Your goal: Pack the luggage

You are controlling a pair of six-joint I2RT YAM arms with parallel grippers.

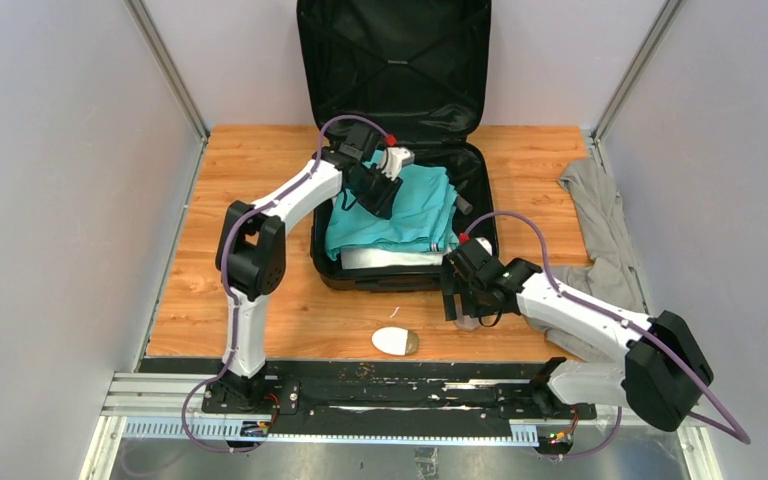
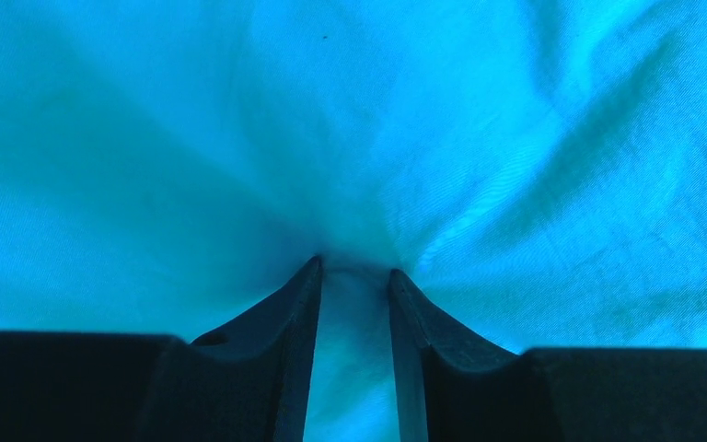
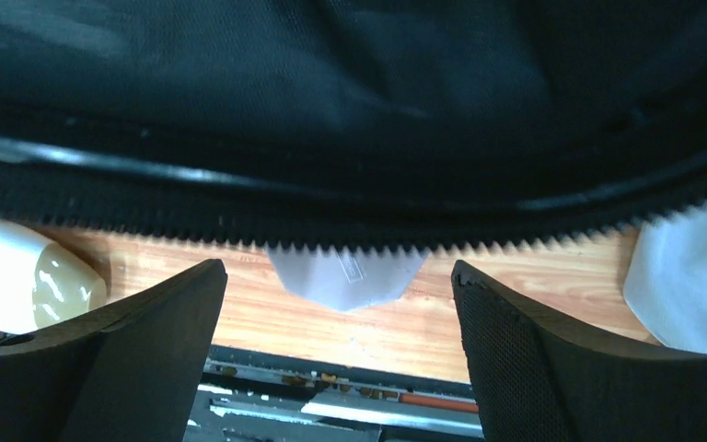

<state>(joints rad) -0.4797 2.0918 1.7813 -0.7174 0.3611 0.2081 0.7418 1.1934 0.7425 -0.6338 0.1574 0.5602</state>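
The luggage (image 1: 395, 60) is a black suitcase lying open at the middle back, its lid propped upright against the wall. A teal garment (image 1: 400, 215) lies in its base over a white folded item (image 1: 390, 258). My left gripper (image 1: 378, 192) presses down on the teal garment (image 2: 515, 138). In the left wrist view this gripper (image 2: 354, 267) is partly open against the fabric, and creases run out from the tips. My right gripper (image 1: 460, 305) hangs open and holds nothing at the luggage's front right corner. In its own view that gripper (image 3: 338, 269) faces the luggage's zip edge (image 3: 331, 235).
A white and tan oval object (image 1: 395, 342) (image 3: 18, 285) lies on the wooden table (image 1: 260, 300) in front of the luggage. A grey garment (image 1: 600, 220) is crumpled along the right edge. A light grey object lies on the table, partly hidden by the zip edge. Metal rails (image 1: 360, 400) run along the near edge.
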